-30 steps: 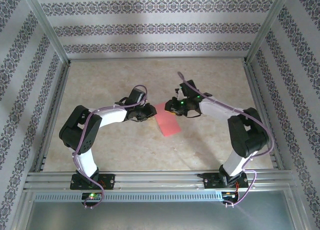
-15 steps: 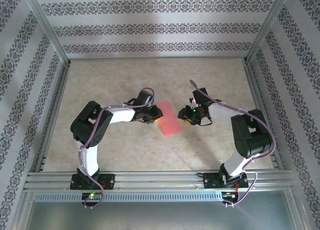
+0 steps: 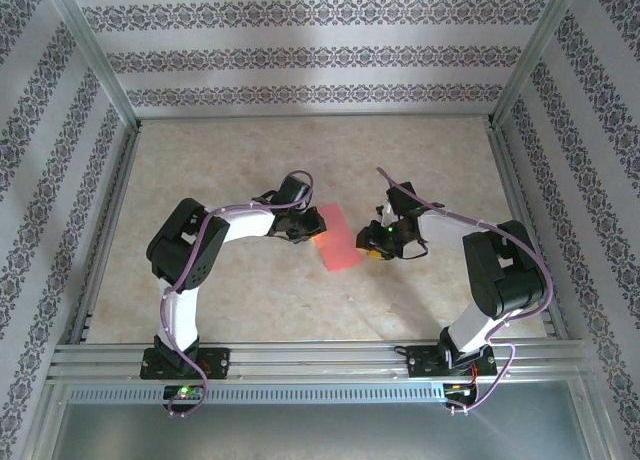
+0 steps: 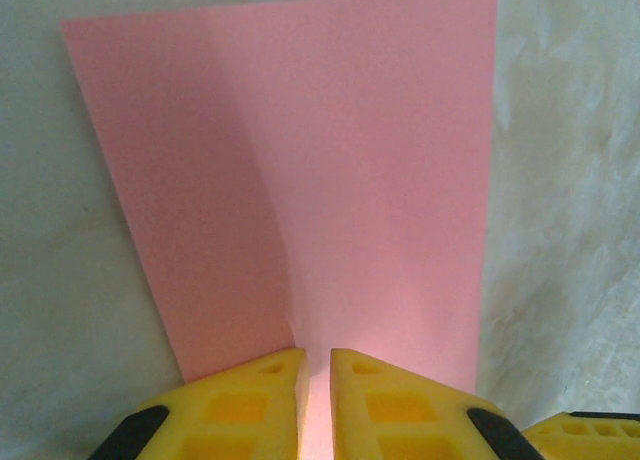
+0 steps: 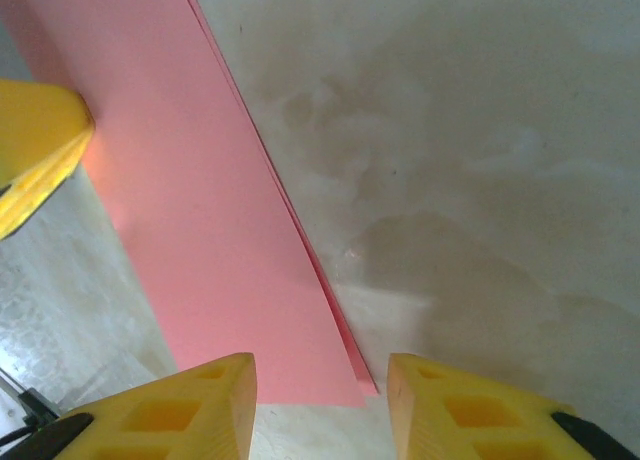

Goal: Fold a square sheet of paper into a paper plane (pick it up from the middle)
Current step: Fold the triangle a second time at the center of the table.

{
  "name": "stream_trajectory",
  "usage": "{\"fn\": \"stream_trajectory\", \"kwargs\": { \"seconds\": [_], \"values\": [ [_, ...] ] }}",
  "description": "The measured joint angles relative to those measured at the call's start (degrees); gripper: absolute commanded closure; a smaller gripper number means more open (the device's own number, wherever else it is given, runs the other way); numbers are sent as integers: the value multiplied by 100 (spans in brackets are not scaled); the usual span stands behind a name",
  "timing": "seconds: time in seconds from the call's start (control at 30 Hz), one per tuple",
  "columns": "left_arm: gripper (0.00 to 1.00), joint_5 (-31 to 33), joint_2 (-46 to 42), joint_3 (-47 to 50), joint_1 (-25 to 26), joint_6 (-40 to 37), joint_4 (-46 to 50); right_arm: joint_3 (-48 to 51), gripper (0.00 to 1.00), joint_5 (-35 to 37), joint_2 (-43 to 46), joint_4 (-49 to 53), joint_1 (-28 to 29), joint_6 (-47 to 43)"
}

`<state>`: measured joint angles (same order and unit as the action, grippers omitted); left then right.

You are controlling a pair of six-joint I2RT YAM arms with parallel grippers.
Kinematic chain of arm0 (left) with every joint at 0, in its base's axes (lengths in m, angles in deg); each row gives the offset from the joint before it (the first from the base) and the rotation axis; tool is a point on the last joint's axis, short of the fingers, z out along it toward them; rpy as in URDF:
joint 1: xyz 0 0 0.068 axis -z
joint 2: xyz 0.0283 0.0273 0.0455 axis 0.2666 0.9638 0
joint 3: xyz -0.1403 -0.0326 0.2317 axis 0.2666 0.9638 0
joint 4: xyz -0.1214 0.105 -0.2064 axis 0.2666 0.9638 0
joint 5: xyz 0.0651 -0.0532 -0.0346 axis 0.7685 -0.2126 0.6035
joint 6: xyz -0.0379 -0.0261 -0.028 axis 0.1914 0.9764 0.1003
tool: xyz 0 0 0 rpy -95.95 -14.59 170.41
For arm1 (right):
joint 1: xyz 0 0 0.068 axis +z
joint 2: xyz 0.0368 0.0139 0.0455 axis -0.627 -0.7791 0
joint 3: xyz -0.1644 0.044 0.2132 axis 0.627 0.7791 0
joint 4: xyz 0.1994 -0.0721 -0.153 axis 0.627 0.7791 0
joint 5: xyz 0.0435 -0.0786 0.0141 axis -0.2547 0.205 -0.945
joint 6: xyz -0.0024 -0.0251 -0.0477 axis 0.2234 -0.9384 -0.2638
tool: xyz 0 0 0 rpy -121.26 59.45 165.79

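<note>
The square sheet of paper (image 3: 338, 238) lies folded in half as a salmon-pink rectangle on the table (image 3: 250, 160). Its two loose layers show along the right edge in the right wrist view. My left gripper (image 3: 312, 235) is at the paper's left edge. In the left wrist view the jaws of this gripper (image 4: 317, 365) are closed to a thin slit with pink paper (image 4: 330, 160) in it. My right gripper (image 3: 372, 242) is open just off the right edge. Its tips (image 5: 320, 375) straddle the near corner of the paper (image 5: 200, 210). One left finger (image 5: 35, 145) touches the far edge.
Aluminium frame posts and rails (image 3: 300, 355) ring the table, with patterned walls (image 3: 300, 55) behind. Bare marbled tabletop lies all round the paper. The two grippers face each other a paper's width apart.
The left gripper slid right onto the paper's left edge and closed further. The right gripper drew back from over the paper to its right edge and opened a little.
</note>
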<state>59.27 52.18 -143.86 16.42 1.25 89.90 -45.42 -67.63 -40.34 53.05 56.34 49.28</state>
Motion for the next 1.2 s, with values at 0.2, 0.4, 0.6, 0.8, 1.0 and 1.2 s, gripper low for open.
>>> {"fn": "stream_trajectory", "kwargs": {
  "seconds": [0.2,0.4,0.6,0.8,1.0,1.2],
  "values": [
    [85,2,2,-4,0,-39,20,0,60,-26,-20,153,138,-133],
    [85,2,2,-4,0,-55,20,-2,60,-107,-138,195,245,-192],
    [85,2,2,-4,0,-55,22,-39,61,-192,-208,192,291,-256],
    [85,2,2,-7,0,-57,22,-39,65,-297,-208,52,297,-227],
    [86,4,2,-15,0,-59,39,-37,73,-348,-205,-125,269,-70],
    [86,7,2,-17,-2,-94,46,2,79,-343,-114,-214,142,87]
  ]
}}
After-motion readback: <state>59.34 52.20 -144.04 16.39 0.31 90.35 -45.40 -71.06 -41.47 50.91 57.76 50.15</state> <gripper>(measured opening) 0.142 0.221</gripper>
